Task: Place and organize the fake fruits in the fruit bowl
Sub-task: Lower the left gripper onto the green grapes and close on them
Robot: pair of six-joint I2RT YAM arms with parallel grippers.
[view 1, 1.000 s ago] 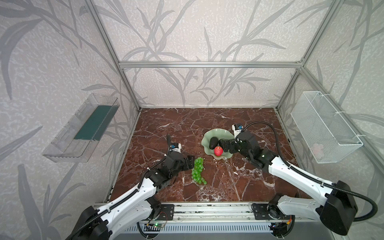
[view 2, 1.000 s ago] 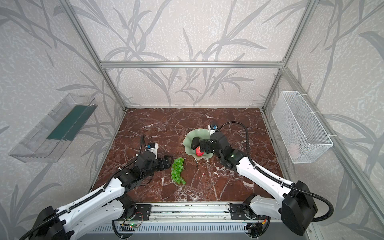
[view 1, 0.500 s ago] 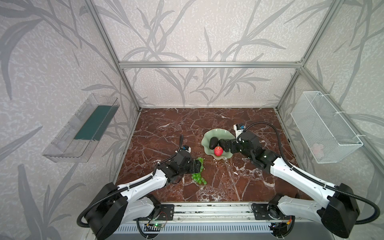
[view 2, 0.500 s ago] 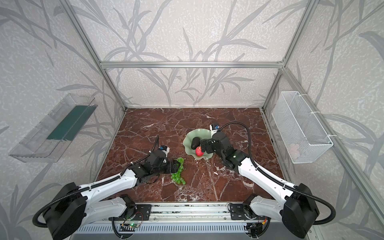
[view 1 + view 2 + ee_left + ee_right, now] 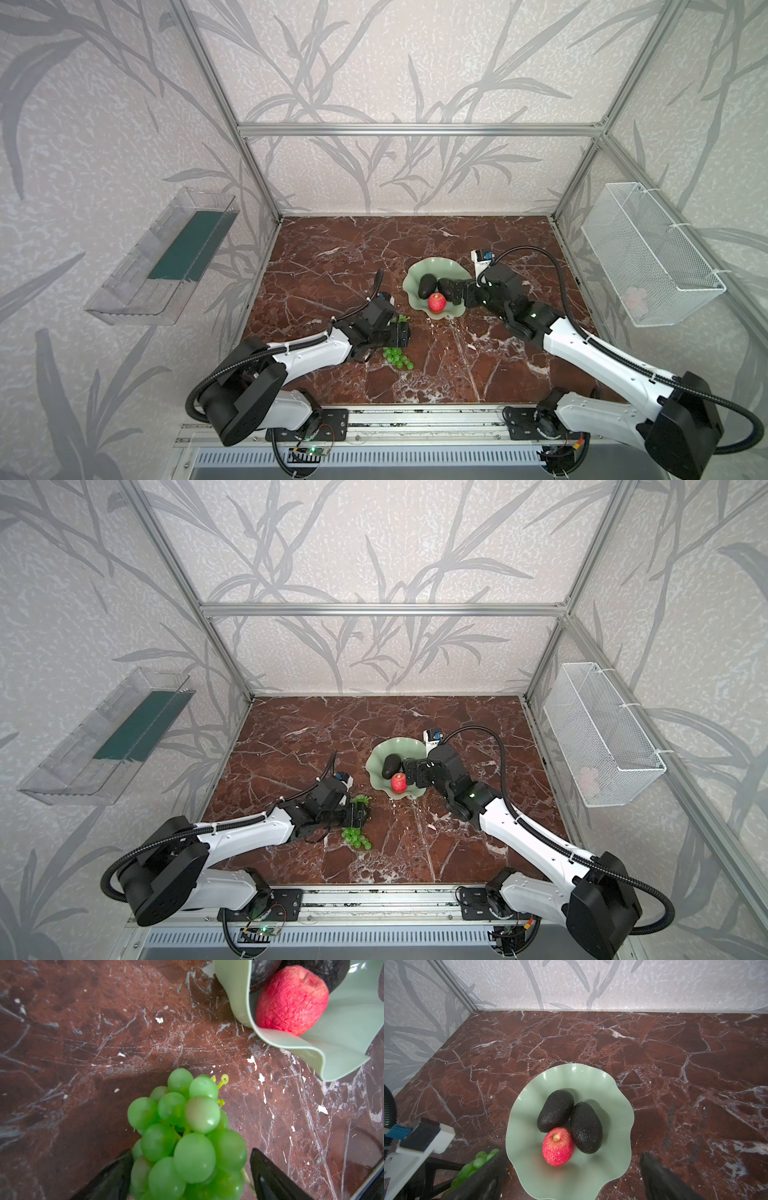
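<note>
three of the four fake fruits are already lying in the bowl, and one is waiting outside it. going from the left: a clear plastic tray point(image 5: 166, 257) is hanging on the left wall, taking no part. the left gripper point(image 5: 400, 335) is standing low over the long bunch of bright green plastic grapes point(image 5: 397, 359), which is lying on the table just beside the bowl, on its left and apart from it. in the left wrist view the jaws are standing wide on both sides of the bunch; a thin gap is showing at one finger point(image 5: 270, 1178), so i am judging they are not gripping it yet. next, the shallow pale green glossy bowl with a wavy rim point(image 5: 612, 1105) is carrying two dark pebbly avocados point(image 5: 556, 1110), touching side by side, and a small red apple point(image 5: 558, 1147) leaning on both. the right gripper point(image 5: 455, 294) is hovering over the bowl's right part, jaws fully apart, holding nothing. what is remaining, i think, is bringing the grapes into the bowl's free part.

the surface is a polished red-brown marble slab with white veins point(image 5: 353, 257). aluminium posts and leaf-pattern wallpaper are enclosing it, and a white wire mesh basket point(image 5: 648, 253) is hanging on the right wall.
</note>
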